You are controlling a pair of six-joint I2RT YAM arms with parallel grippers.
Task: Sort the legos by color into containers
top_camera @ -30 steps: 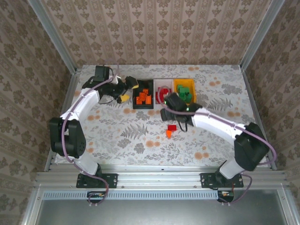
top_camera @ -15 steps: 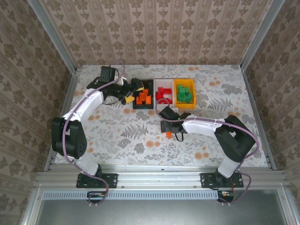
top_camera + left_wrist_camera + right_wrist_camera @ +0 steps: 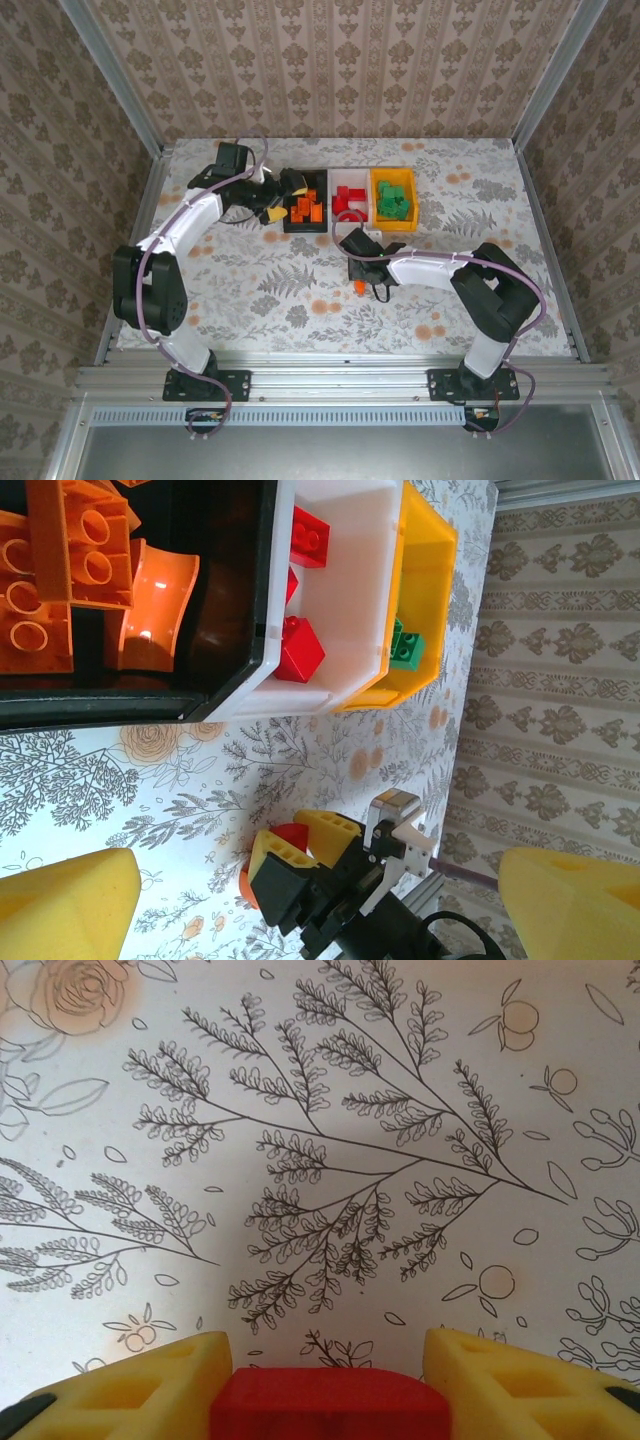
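My right gripper (image 3: 322,1352) is down on the table with its yellow fingers pressed against both sides of a red lego (image 3: 330,1406). In the left wrist view the right gripper (image 3: 290,848) holds that red lego (image 3: 291,835), and an orange lego (image 3: 244,886) lies beside it. From above, the right gripper (image 3: 357,267) sits just behind that orange lego (image 3: 359,289). My left gripper (image 3: 284,190) hovers open at the black bin (image 3: 305,229), which holds orange legos (image 3: 70,570). The white bin (image 3: 350,600) holds red legos (image 3: 299,650). The orange-yellow bin (image 3: 428,580) holds green legos (image 3: 405,646).
The three bins stand in a row at the back middle of the floral tablecloth (image 3: 250,280), black, then white (image 3: 348,173), then orange-yellow (image 3: 411,200). Metal frame rails (image 3: 150,200) and patterned walls bound the table on the left, right and back.
The right gripper came down from beside the white bin to the table and narrowed its fingers onto the red lego. The left gripper shifted slightly right toward the black bin.
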